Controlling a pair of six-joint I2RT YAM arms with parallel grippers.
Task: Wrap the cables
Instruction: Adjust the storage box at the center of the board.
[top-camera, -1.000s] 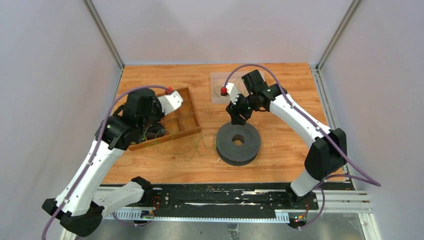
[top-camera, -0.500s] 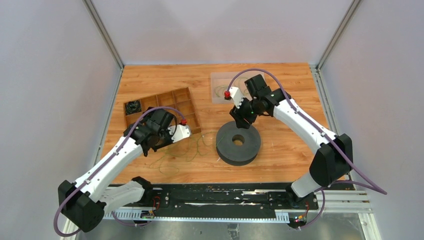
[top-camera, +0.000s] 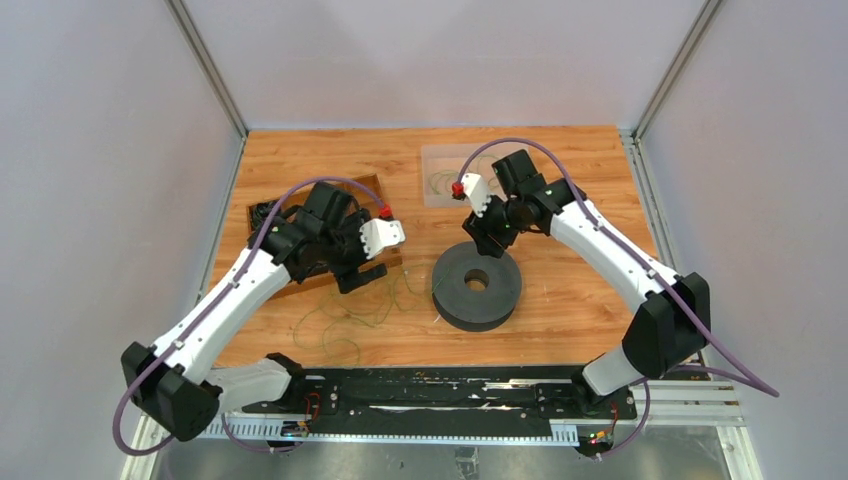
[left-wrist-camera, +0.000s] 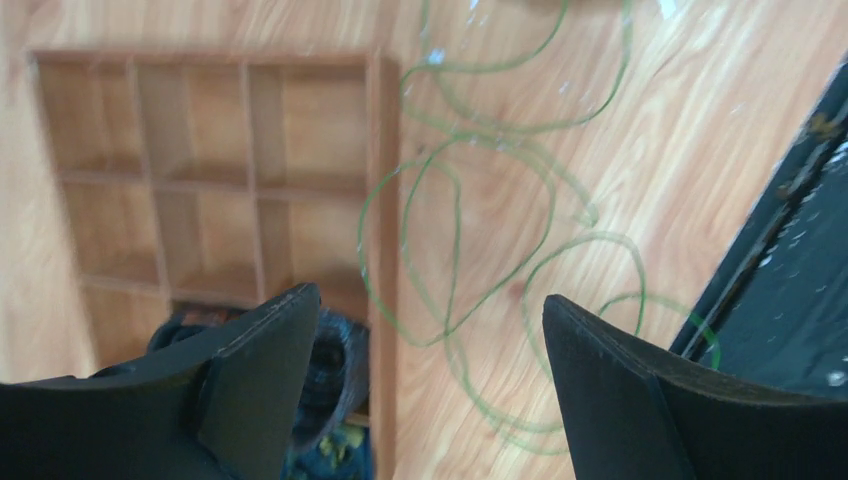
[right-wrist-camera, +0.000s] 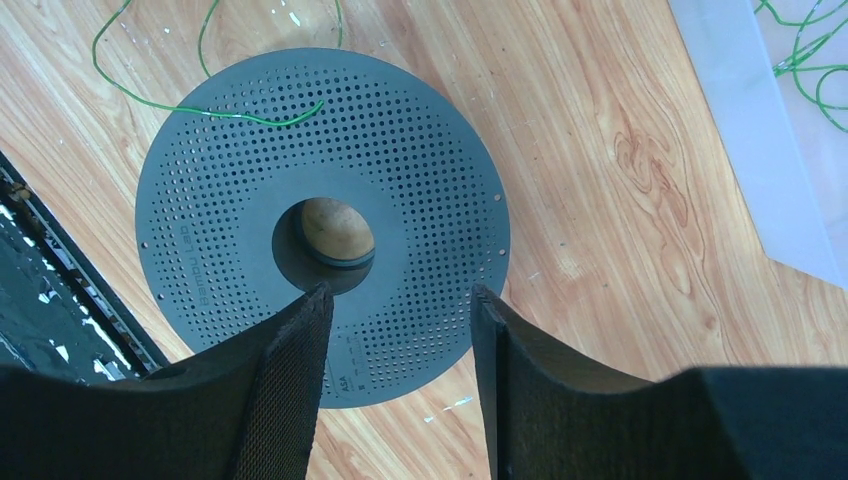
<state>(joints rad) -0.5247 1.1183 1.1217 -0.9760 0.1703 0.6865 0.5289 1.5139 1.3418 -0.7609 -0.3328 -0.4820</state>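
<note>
Since your left gripper (left-wrist-camera: 425, 300) hangs released and empty, centre it over one loop of the cables (left-wrist-camera: 456, 230) before clenching; right gripper (right-wrist-camera: 400, 292) is released too.

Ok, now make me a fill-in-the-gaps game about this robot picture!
The thin cables are ____ in colour.
The round black disc has a ____ in its middle.
The left gripper stands wide ____, holding nothing.
Missing words: green, hole, open.
</note>
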